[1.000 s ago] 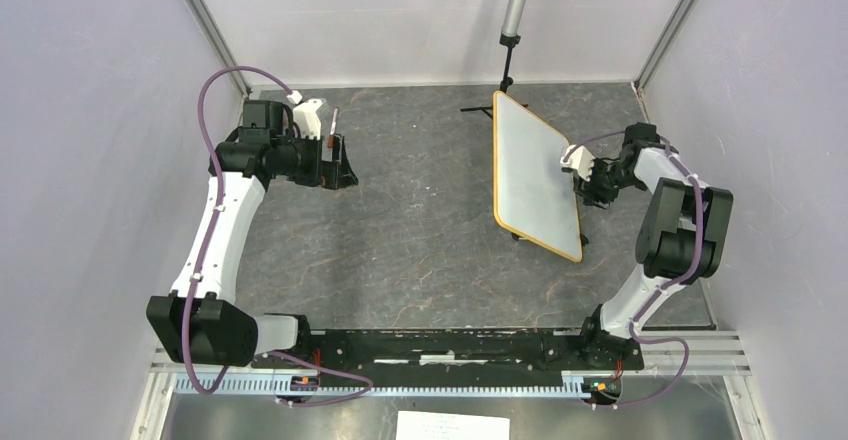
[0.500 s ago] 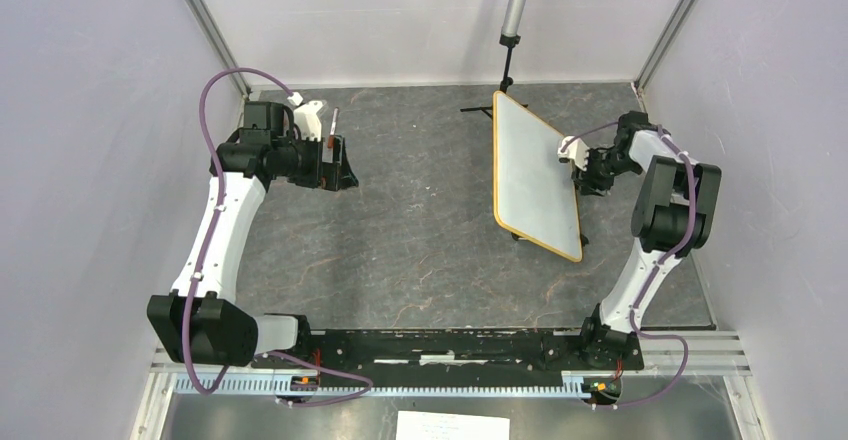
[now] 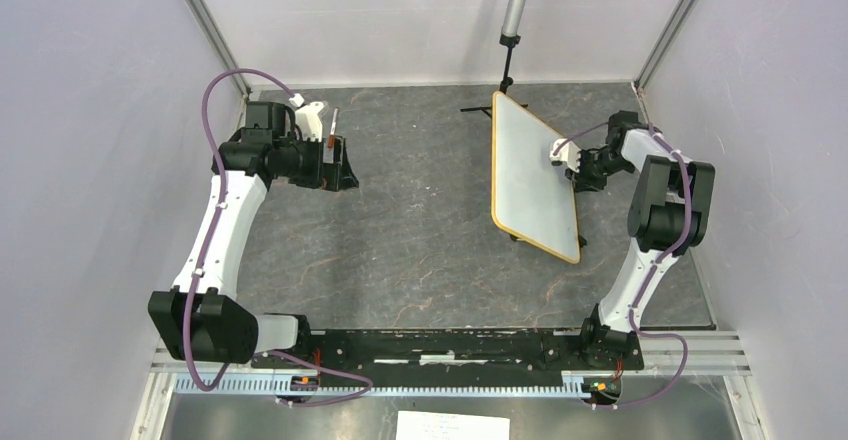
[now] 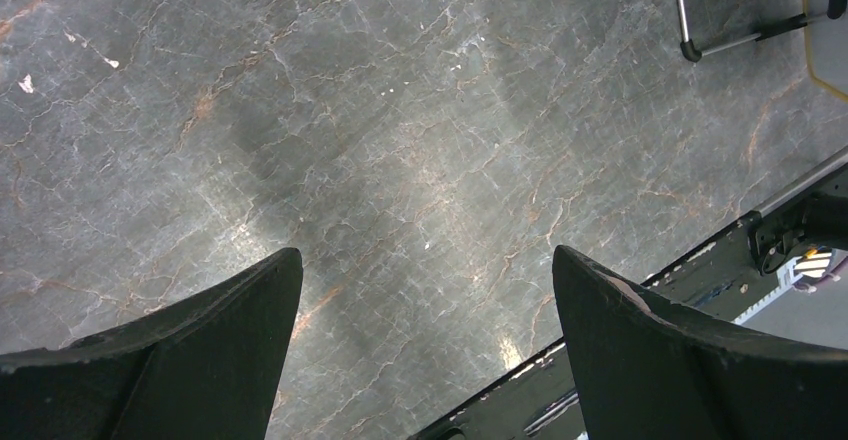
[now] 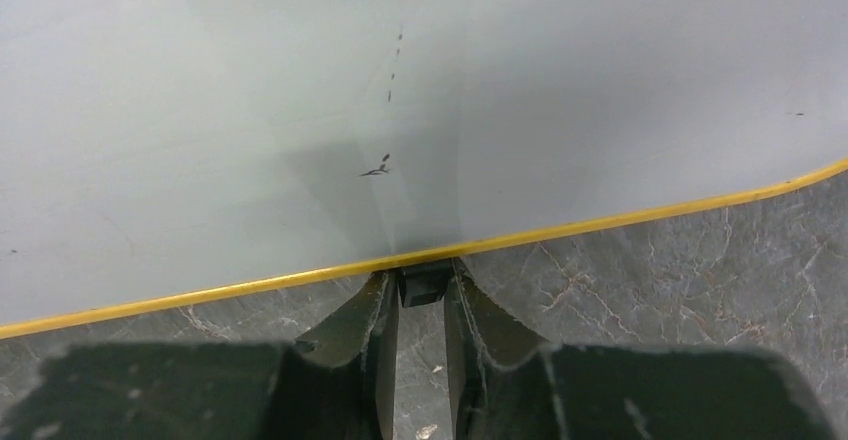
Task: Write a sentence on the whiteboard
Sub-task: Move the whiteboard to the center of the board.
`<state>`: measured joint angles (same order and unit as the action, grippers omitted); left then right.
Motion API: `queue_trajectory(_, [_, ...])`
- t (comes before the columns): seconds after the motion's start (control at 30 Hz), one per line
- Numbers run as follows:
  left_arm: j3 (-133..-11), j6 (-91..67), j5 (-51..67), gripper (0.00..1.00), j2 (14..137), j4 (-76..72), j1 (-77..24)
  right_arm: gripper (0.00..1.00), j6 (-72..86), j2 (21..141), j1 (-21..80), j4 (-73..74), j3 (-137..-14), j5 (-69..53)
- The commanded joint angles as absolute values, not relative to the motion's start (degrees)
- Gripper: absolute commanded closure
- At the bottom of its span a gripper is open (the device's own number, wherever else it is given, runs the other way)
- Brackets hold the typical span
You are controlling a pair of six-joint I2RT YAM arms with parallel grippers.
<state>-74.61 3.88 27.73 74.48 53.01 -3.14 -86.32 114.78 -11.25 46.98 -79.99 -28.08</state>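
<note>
Two arms, right arm bent toward the one whiteboard's [image 3: 528, 175] right edge, right gripper [image 5: 421, 294] pinching its single black clip [image 5: 425, 282], left arm stretched well left of the whiteboard, left gripper [image 4: 425, 295] wide open, empty.

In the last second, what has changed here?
The right gripper moved in toward the whiteboard's edge, and its jaws narrowed around the clip there. Whether it grips the clip yet is unclear. The whiteboard and the wide-open left gripper stayed put.
</note>
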Motion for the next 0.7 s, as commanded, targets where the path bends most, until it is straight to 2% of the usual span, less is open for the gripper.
queue_trajectory(0.0, [-74.9, 0.8, 28.8, 0.00, 74.3, 51.5, -3.5, 0.83, -103.6, 113.9, -8.0, 52.5, -74.1, -35.2])
queue_trajectory(0.17, [-75.3, -2.5, 28.6, 0.00, 73.9, 50.3, -3.4, 0.87, -99.0, 108.6, -5.4, 47.7, -66.4, -39.2])
queue_trajectory(0.43, [-75.4, -6.3, 28.4, 0.00, 72.7, 47.7, -3.4, 1.00, -83.2, 100.3, 4.7, 35.7, -54.3, -39.0])
queue_trajectory(0.67, [-75.1, -7.4, 30.8, 0.00, 73.5, 47.7, -3.4, 1.00, -62.7, 95.1, 15.0, 23.7, -47.6, -33.6])
